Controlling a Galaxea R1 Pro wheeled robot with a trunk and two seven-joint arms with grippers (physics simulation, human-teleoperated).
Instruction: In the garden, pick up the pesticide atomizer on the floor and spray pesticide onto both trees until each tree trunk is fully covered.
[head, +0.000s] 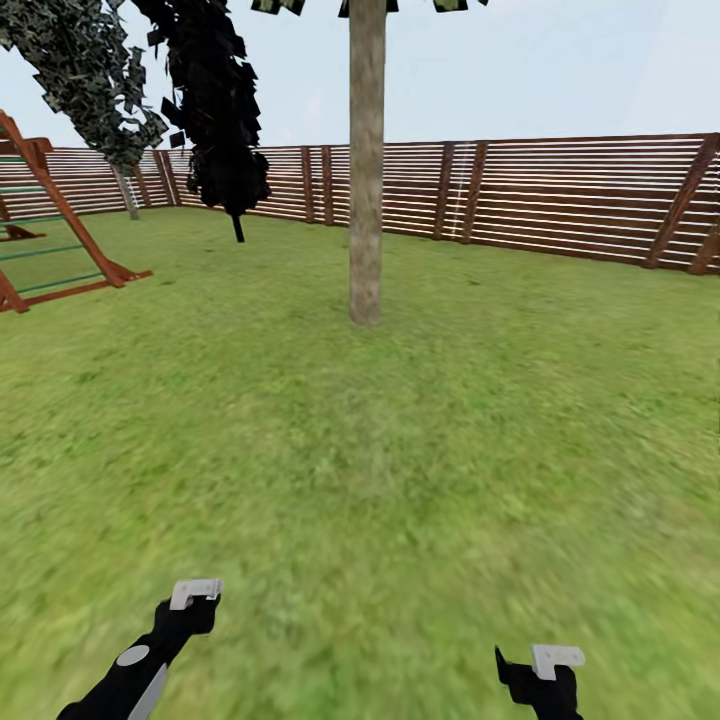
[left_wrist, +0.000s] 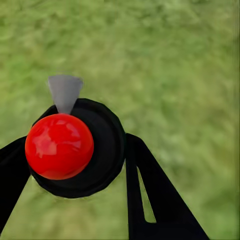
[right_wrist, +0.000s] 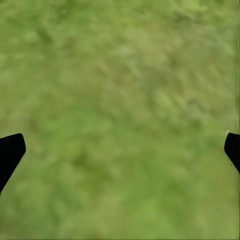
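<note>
My left gripper (head: 195, 592) hangs low over the grass at the lower left. In the left wrist view, the left gripper (left_wrist: 72, 152) is shut on the pesticide atomizer (left_wrist: 102, 150), a round black body with a glossy red cap and a grey nozzle. My right gripper (head: 555, 658) is at the lower right; in its wrist view the right gripper (right_wrist: 120, 150) is open, with only lawn between the fingertips. One tree trunk (head: 366, 180), thick, straight and grey-beige, stands ahead in the middle of the garden lawn (head: 400, 450), some way beyond both grippers.
A brown slatted fence (head: 560, 195) encloses the lawn at the back. A black-leaved tree (head: 215, 110) stands left of the trunk. A leaning tree with mottled grey-green leaves (head: 90, 70) is in the far-left corner. A red-brown play frame (head: 60, 230) stands at left.
</note>
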